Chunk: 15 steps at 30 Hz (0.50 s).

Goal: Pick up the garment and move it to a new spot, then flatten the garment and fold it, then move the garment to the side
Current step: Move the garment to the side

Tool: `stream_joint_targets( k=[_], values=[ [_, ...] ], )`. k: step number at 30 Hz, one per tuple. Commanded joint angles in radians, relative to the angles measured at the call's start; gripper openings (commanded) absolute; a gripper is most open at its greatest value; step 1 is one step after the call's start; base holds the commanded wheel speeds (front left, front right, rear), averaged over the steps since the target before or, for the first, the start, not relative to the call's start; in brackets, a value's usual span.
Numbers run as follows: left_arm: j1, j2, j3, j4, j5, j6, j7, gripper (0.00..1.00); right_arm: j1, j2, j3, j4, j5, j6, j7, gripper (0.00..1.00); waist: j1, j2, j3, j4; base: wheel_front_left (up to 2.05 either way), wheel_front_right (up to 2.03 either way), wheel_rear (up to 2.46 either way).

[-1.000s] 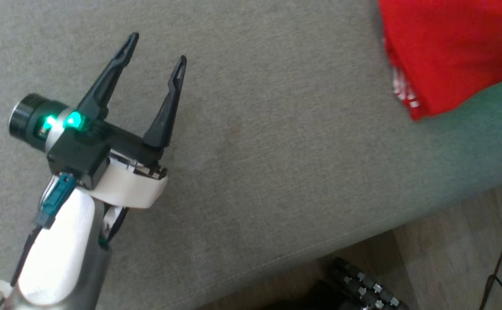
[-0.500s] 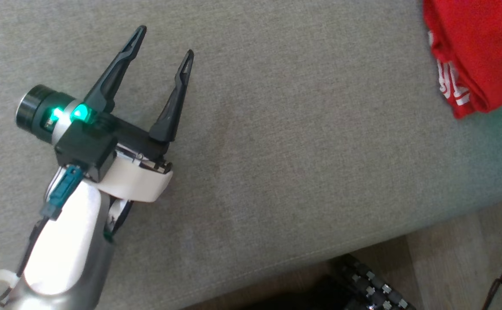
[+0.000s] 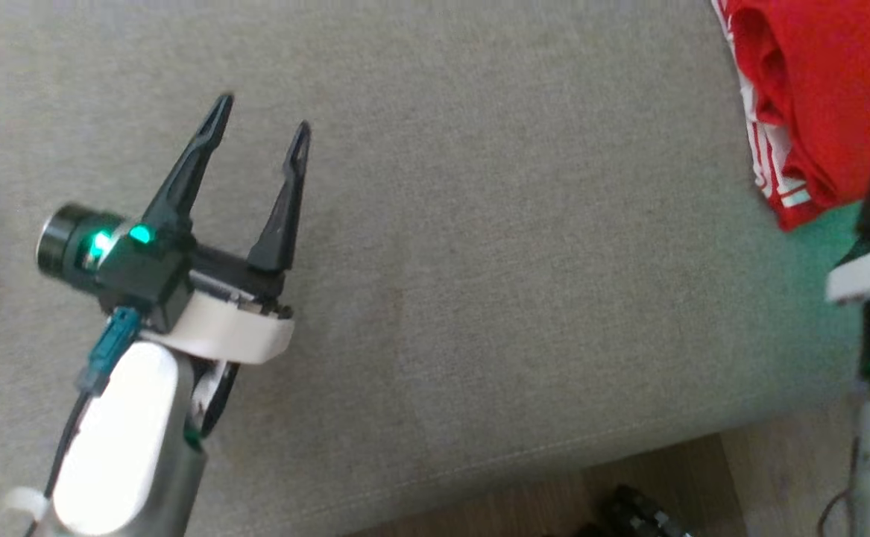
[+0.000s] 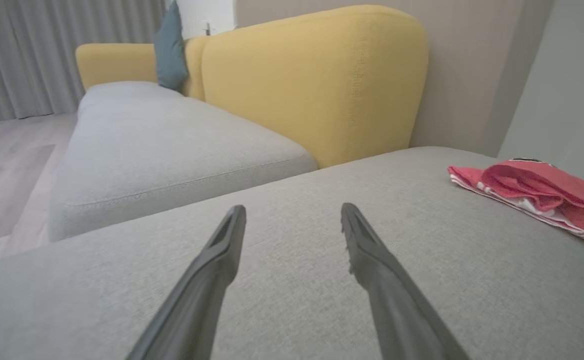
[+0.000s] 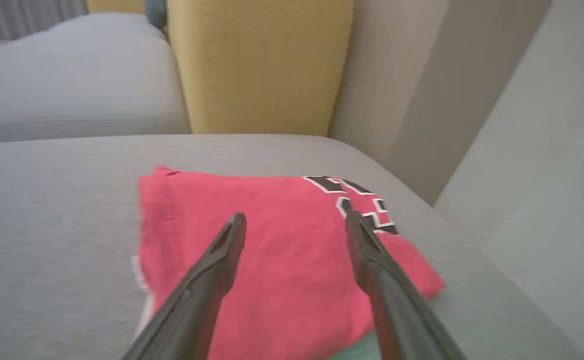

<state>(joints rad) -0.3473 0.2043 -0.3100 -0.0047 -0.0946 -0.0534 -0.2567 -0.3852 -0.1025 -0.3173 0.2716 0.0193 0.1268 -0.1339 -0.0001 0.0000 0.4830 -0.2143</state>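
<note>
Left gripper (image 3: 263,112): wide and empty, over the bare grey fabric sofa cushion (image 3: 517,261) near its front edge. Right gripper (image 5: 294,217): wide, holding nothing, fingers over the folded red jersey garment (image 5: 211,200) at the cushion's far right corner. Recommendation: lift the right gripper straight clear so neither finger snags the fold.

Soft even daylight throughout; slight motion blur, wide-angle stretching at edges.

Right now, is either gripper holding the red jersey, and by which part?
Nothing is held. The left gripper is open over the grey sofa cushion; the right gripper is open above the folded red jersey, with no fabric between its fingers.
</note>
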Motion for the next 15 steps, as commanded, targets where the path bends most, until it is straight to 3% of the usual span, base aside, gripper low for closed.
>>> stream_joint_targets(
  k=[1, 7, 15],
  values=[
    [0.008, 0.006, 0.039, -0.030, -0.007, 0.009, -0.005, 1.00, 0.030, -0.001, 0.033, -0.055, 0.009, 0.004, -0.011, 1.00, 0.0001, 0.0000, -0.047, 0.029, 0.00, 0.00, 0.00],
    [0.077, -0.028, 0.076, -0.014, -0.033, 0.044, -0.005, 1.00, 0.168, 0.042, 0.166, -0.200, 0.041, 0.004, -0.008, 1.00, 0.0001, 0.0000, -0.141, 0.106, 0.00, 0.00, 0.00],
    [0.169, -0.055, 0.147, 0.019, -0.069, 0.073, -0.005, 1.00, 0.262, 0.052, 0.263, -0.300, 0.107, 0.004, 0.027, 1.00, 0.0001, 0.0000, -0.234, 0.212, 0.00, 0.00, 0.00]
  ],
)
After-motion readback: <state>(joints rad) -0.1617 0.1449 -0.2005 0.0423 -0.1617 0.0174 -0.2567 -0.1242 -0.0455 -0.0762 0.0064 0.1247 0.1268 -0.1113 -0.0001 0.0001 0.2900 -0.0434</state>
